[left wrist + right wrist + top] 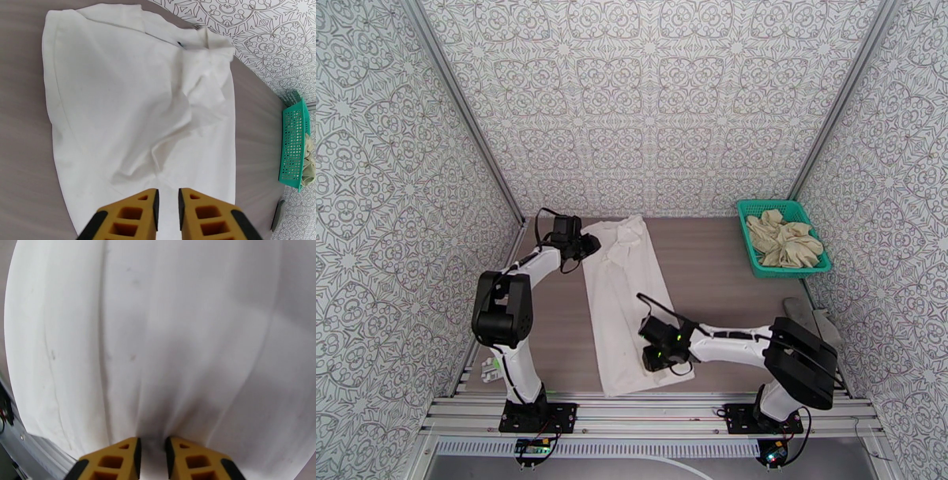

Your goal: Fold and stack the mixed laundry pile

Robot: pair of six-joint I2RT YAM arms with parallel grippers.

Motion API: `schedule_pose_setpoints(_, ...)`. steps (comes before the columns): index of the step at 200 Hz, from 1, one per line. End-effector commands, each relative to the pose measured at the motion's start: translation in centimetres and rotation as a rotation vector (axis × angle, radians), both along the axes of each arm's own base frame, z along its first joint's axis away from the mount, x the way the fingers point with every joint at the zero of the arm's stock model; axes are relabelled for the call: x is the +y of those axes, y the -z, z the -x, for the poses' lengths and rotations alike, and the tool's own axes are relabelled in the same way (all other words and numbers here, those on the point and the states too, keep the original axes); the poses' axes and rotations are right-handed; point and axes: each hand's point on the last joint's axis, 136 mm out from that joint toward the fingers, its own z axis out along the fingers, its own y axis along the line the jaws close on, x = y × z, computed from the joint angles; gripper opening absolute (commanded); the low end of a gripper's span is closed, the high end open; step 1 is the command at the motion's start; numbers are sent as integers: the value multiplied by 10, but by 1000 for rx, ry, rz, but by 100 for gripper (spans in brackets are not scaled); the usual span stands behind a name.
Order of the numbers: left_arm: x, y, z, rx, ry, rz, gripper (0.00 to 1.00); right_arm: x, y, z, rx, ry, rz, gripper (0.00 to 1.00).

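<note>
Long flat strip of white T-shirt (616, 312); beige garment (784, 241) crumpled in teal basket (788, 271).

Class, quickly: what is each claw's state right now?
Left claw: open above the white T-shirt.
Right claw: slightly open at the white T-shirt.

Bright, even, diffuse light from overhead; shadows in the top view are soft and faint. The white T-shirt (620, 316) is close to blown out and its weave detail is lost (worst on the right wrist view).

Right wrist view:
- A grey shadow lies on the cloth just ahead of the right gripper (151, 440) tips and fades outward.
- Crease shading runs away from the tips.
- Cloth far ahead of the tips looks soft and slightly out of focus.
- There is a strong barrel bend to either side of the tool.

Left wrist view:
- Focus is sharp ahead of the left gripper (168, 192).
- Mild fold shadows sit ahead and right of the tips.
- The frame edges curve.
- The patterned wall (276, 35) beyond the cloth is crisp.
</note>
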Motion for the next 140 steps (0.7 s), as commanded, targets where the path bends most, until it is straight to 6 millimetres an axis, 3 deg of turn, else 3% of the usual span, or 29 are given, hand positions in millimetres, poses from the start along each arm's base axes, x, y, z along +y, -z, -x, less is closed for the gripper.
schedule_pose_setpoints(1,-14,1,2,-19,51,-2,22,-38,23,39,114,-22,202,27)
schedule_pose_setpoints(21,-29,13,-6,-7,65,-8,22,-38,7,28,50,-24,213,29)
schedule_pose_setpoints(58,-60,41,-28,34,57,-33,20,-23,-47,-6,-84,-7,138,32)
schedule_pose_setpoints(78,-68,60,-37,78,12,-85,17,-29,-74,-32,-154,31,118,33)
schedule_pose_setpoints(82,-70,73,-38,100,7,-93,17,-30,-78,-36,-165,39,115,34)
schedule_pose_setpoints(93,-77,85,-42,119,-9,-91,17,-35,-89,-50,-189,65,96,35)
schedule_pose_setpoints(115,-97,103,-50,137,6,-55,17,-52,-103,-77,-213,123,78,35)
schedule_pose_setpoints(140,-125,114,-59,130,62,-5,17,-68,-104,-104,-218,175,54,36)
